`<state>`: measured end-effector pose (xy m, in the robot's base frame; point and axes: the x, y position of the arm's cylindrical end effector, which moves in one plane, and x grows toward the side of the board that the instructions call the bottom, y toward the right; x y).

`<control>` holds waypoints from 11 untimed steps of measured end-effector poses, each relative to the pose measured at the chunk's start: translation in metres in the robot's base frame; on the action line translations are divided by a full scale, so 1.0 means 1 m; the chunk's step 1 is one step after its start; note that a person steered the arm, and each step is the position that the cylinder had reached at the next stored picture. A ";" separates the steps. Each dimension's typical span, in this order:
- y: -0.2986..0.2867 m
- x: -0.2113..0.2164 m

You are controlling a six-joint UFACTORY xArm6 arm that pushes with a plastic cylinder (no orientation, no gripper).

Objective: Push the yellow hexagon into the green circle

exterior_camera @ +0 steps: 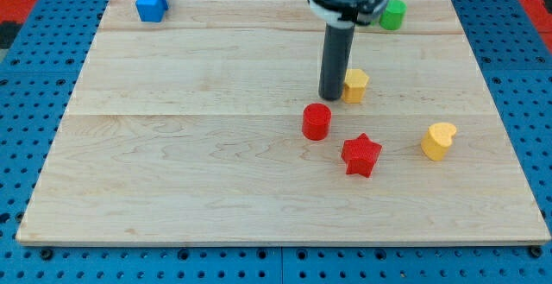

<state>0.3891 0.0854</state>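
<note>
The yellow hexagon (355,85) lies right of the board's middle. My tip (332,97) stands just at its left side, touching or nearly touching it. The green circle (393,14) sits near the view's top edge, up and to the right of the hexagon, partly behind the arm's body.
A red cylinder (316,121) lies just below my tip. A red star (360,155) is below and right of it. A yellow heart (438,140) lies at the view's right. A blue block (152,1) sits at the top left. The wooden board (172,163) rests on a blue pegboard.
</note>
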 end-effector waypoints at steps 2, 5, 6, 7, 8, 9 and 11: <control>0.000 0.004; 0.107 0.020; 0.117 -0.048; 0.107 -0.118; 0.107 -0.066; 0.107 -0.007; 0.053 -0.091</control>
